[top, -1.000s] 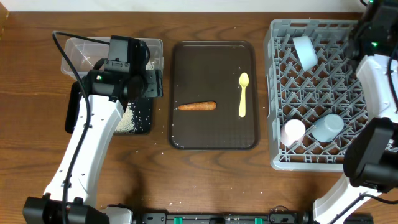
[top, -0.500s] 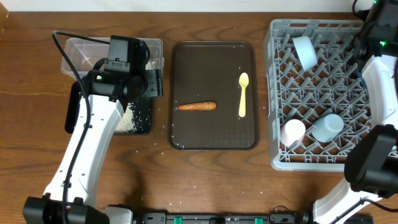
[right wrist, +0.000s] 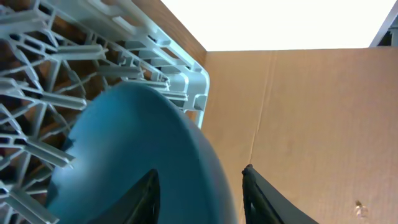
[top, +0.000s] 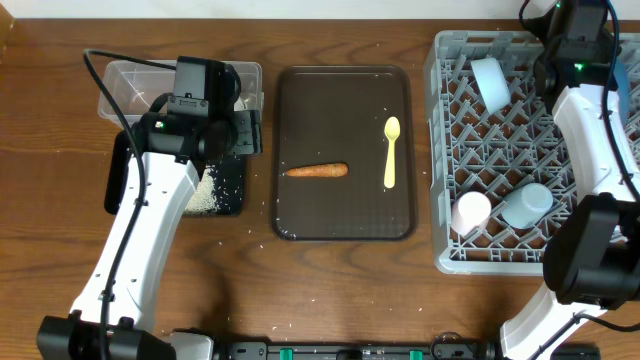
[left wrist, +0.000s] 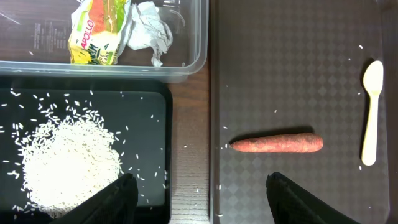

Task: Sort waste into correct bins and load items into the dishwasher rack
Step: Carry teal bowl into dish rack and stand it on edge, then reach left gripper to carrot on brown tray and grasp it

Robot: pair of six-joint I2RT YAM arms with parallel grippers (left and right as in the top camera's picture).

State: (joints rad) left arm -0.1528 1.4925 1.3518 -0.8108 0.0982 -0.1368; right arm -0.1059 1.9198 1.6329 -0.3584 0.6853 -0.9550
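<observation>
Orange carrot (left wrist: 277,144), tapered, flat on brown tray (left wrist: 298,62)

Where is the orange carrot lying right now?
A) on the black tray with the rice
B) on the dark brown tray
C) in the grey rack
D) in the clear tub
B: the carrot lies on the dark brown tray, apart from the pale yellow spoon.
</observation>
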